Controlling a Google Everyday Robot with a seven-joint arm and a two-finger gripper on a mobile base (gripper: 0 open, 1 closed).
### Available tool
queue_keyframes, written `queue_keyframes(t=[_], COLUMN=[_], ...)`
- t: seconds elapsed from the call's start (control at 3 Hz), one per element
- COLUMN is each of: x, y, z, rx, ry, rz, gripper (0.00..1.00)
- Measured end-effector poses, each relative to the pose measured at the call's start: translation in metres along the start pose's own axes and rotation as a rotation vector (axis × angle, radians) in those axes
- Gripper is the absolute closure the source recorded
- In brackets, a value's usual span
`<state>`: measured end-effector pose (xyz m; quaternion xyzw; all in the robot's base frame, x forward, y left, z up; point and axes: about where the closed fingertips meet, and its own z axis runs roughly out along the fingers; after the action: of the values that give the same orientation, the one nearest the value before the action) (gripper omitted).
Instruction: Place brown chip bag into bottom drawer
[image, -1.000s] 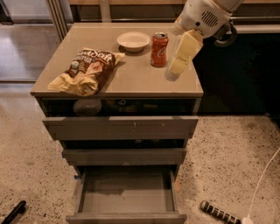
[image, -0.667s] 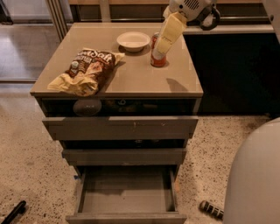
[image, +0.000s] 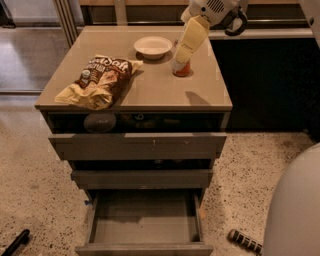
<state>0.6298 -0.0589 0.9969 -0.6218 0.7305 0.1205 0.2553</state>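
Observation:
The brown chip bag (image: 97, 80) lies crumpled on the left part of the cabinet top (image: 160, 92), dark front up with pale tan edges. The bottom drawer (image: 145, 247) is pulled out at floor level, and its grey inside shows nothing in it. My gripper (image: 181, 56) hangs from the upper right over the back of the cabinet top. It is well to the right of the bag and holds nothing that I can see. It covers most of an orange-red soda can (image: 183, 72).
A white bowl (image: 152, 46) sits at the back of the top, between bag and can. The two upper drawers (image: 137, 145) stand slightly out. My pale robot body (image: 295, 210) fills the lower right. A striped black power strip lies on the speckled floor.
My gripper has swung left from the cabinet's right edge to in front of the soda can. The bag, bowl and drawers have stayed put.

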Motion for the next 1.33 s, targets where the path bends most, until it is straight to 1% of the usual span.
queue_keyframes(t=[0.33,0.67,1.0,1.33], x=[-0.013,-0.028,-0.028,-0.046], y=[0.027,0.074,0.074,0.074], z=[0.009,0.027,0.027,0.038], rx=[-0.052,-0.13,-0.13,-0.147], ry=[-0.029,-0.04,-0.04,-0.049], rz=[-0.051,-0.135,-0.135,-0.156], gripper=[0.0,0.0,0.0,0.0])
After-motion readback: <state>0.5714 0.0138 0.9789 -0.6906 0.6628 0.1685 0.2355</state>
